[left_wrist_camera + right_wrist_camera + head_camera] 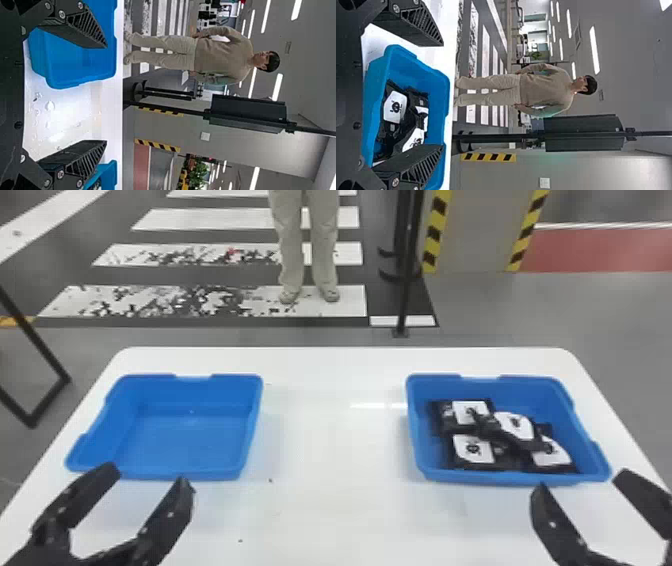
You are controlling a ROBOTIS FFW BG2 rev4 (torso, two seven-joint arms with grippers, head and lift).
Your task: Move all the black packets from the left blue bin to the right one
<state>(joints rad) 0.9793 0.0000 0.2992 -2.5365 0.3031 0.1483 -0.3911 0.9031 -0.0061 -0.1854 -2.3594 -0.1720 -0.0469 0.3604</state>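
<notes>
Inside right bin (515, 477), flat packets (472, 449)

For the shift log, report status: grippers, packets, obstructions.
Left gripper open, empty. Right gripper same. Packets heaped in right bin. No obstruction seen.

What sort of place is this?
Probably an indoor industrial or test hall: white crosswalk stripes on dark floor, a grey pillar with yellow-and-black edges, and long white ceiling lights.
</notes>
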